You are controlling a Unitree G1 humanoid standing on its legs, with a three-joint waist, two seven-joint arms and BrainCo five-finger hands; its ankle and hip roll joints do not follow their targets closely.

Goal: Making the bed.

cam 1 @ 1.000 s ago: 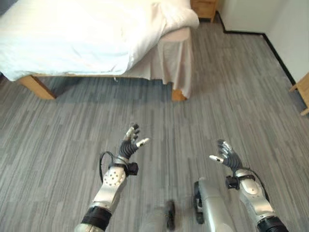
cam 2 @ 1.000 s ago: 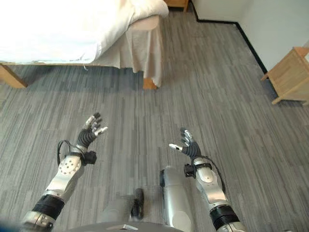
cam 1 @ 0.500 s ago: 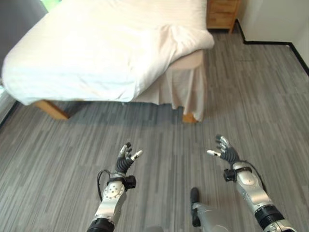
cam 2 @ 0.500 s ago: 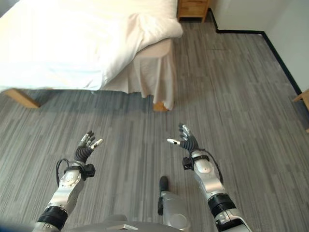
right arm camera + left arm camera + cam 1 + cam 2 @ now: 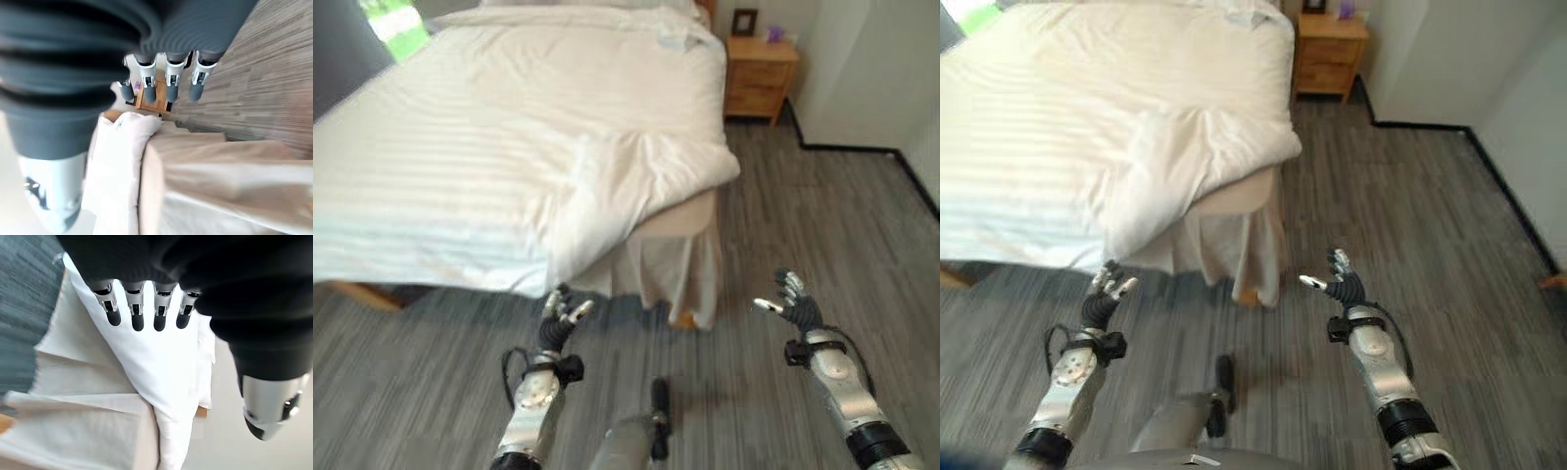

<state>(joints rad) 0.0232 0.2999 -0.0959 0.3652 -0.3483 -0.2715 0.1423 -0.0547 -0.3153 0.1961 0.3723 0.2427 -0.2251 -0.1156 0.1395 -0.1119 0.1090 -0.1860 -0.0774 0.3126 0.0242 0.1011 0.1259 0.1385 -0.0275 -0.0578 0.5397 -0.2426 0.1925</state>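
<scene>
**Both hands open and empty, short of the bed's foot corner**

Your left hand [image 5: 558, 318] is raised at about 7 o'clock in the head view, fingers straight and spread, thumb apart, holding nothing. Its fingertips [image 5: 137, 323] point toward the hanging edge of the white duvet [image 5: 509, 166], which drapes over the near side of the bed [image 5: 1234, 201] just past them at 12 o'clock from the hand. You cannot tell from the head view whether the tips touch the cloth; the left wrist view shows the duvet beyond the fingers with nothing curled round it.

At the middle, the duvet covers the mattress from 9 o'clock up to 12 o'clock, with a bunched fold at the foot corner. Below that corner the beige bed skirt [image 5: 680, 274] hangs to the grey wood-pattern floor [image 5: 803, 215].

Your right hand [image 5: 795, 308] is up at about 4 o'clock, fingers relaxed and apart, thumb out to the side, gripping nothing. It is over bare floor, apart from the bed corner, which lies at its 10 o'clock. In the right wrist view its fingers [image 5: 171, 87] point along the skirt toward the wooden nightstand [image 5: 759, 83], which stands at 1 o'clock by the head of the bed against the wall [image 5: 871, 69].
</scene>
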